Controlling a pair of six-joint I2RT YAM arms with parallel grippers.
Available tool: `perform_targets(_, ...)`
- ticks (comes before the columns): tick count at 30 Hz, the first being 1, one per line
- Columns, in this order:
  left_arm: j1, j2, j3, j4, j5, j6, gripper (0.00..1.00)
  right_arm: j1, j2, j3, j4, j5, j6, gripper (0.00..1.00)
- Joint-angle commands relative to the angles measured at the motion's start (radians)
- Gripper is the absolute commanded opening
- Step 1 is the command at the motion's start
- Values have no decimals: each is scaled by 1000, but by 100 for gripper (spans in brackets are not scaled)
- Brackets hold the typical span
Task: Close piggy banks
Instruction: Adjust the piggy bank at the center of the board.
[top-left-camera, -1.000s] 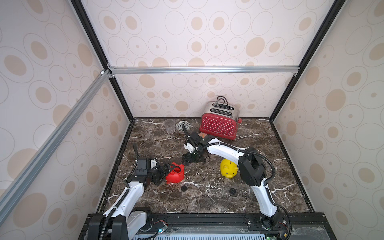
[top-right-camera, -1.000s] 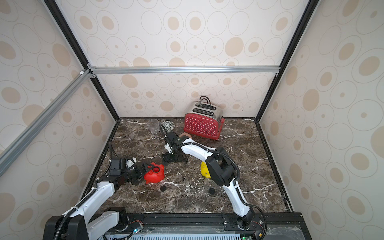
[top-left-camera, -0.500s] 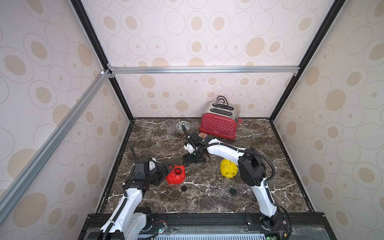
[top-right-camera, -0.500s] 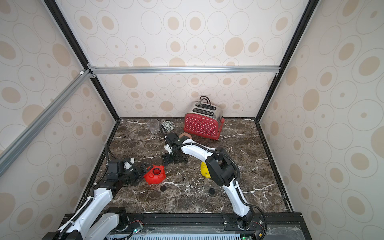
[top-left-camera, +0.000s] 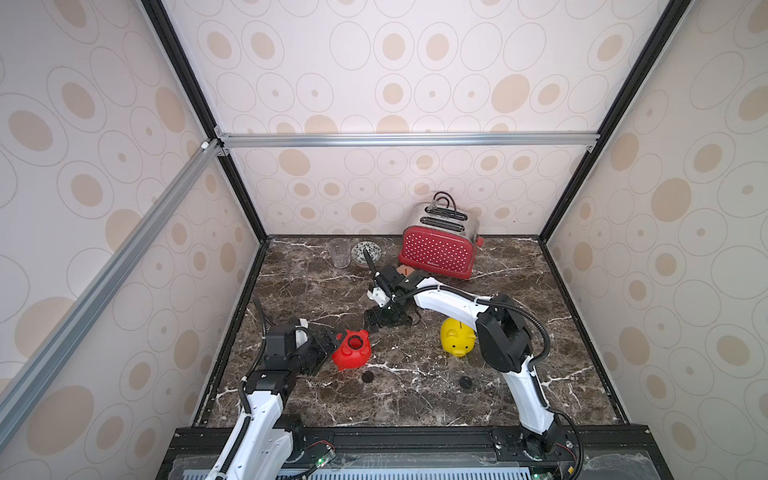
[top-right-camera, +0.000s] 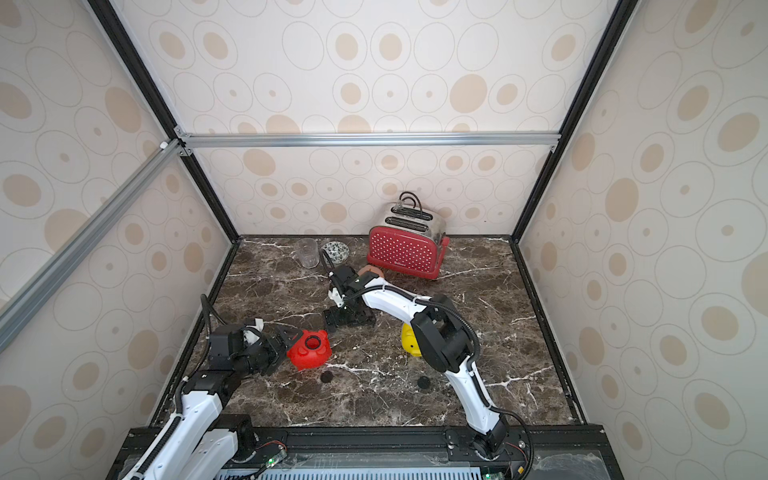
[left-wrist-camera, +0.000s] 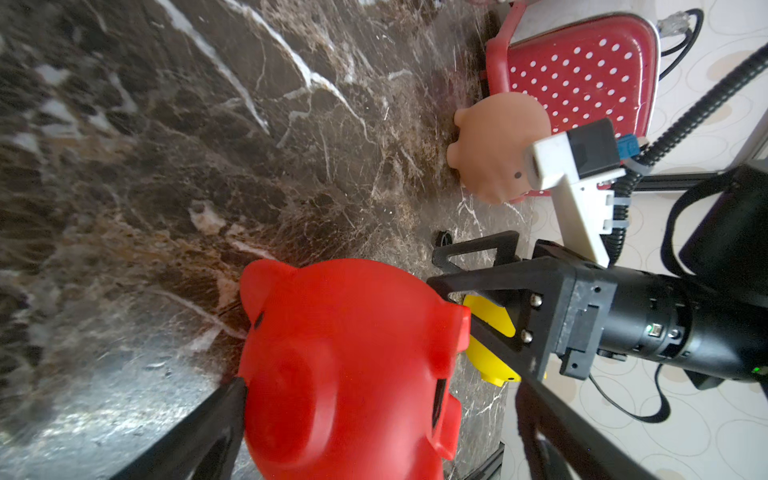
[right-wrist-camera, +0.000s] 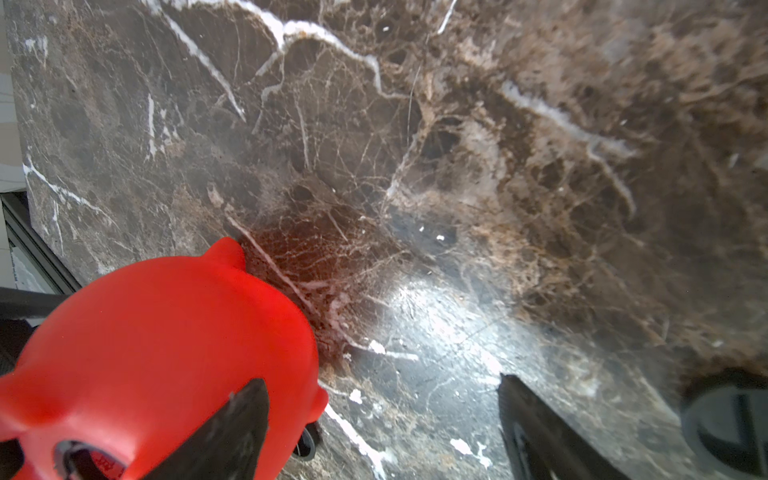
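Dark marble tabletop (top-left-camera: 415, 399). The red piggy bank (top-left-camera: 352, 349) lies at near left with its round belly hole facing up and open. The left gripper (top-left-camera: 326, 351) is released, jaws spread wide. In the left wrist view the red pig sits between its fingers (left-wrist-camera: 199, 432), one finger right at the pig's side; contact cannot be told. The right gripper (top-left-camera: 384, 321) hangs just far of the red pig over bare marble, also spread, with nothing in it. The yellow piggy bank (top-left-camera: 456, 338) stands upright right of centre, partly behind the right arm. The pale pink piggy bank (left-wrist-camera: 494, 145) stands farther back, just in front of the red dotted toaster (top-left-camera: 438, 251). One black disc (top-left-camera: 368, 377) lies just near of the red pig, and a second black disc (top-left-camera: 465, 381) lies near of the yellow one
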Motion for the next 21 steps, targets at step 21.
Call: perform_targets(21,-3,-81,-41,-48,80,-54,99,7,-20,25,-21,-13,0,89)
